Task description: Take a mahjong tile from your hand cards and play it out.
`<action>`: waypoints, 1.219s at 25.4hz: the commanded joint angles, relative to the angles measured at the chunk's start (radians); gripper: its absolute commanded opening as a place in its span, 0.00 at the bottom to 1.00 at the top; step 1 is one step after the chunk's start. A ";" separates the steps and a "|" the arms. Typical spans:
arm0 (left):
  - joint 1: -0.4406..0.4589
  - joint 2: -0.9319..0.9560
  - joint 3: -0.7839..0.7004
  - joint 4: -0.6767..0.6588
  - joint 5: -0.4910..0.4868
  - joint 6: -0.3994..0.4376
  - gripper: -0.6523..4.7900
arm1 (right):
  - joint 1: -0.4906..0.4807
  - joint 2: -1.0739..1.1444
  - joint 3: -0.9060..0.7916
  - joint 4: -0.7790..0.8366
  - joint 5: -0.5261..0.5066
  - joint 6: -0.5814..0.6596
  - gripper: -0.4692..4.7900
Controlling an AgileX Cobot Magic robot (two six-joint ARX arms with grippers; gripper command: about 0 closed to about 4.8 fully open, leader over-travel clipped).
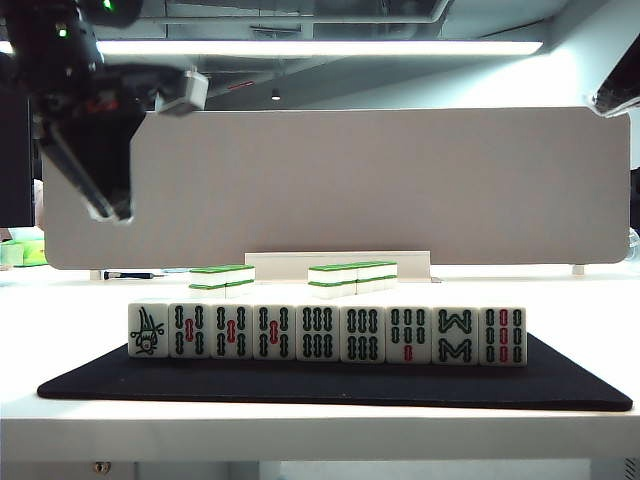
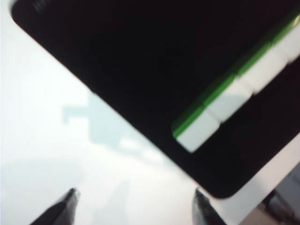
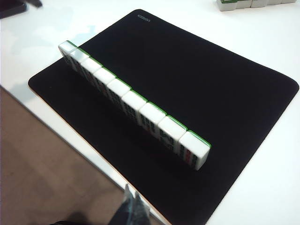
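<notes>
Glossy rectangular tiles (image 1: 326,333), matte mat (image 1: 560,385)

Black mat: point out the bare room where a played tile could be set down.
Free: the black mat behind the hand cards, up to its far edge. The mat's front strip is narrow. Crowded: the white table by the green-and-white tiles.

A pale grey partition panel (image 1: 380,185) stands behind the white table (image 1: 320,425); a long ceiling light strip (image 1: 320,47) glows overhead.
</notes>
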 commanded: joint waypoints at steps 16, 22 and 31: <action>-0.133 0.018 0.000 -0.087 -0.074 0.209 0.75 | 0.000 -0.001 0.004 0.015 -0.001 0.001 0.09; -0.134 0.035 0.000 -0.066 -0.074 0.386 0.75 | 0.000 0.000 0.004 0.015 -0.001 0.001 0.09; -0.135 0.138 0.000 -0.020 -0.066 0.385 0.75 | 0.000 0.000 0.004 0.015 -0.001 0.001 0.09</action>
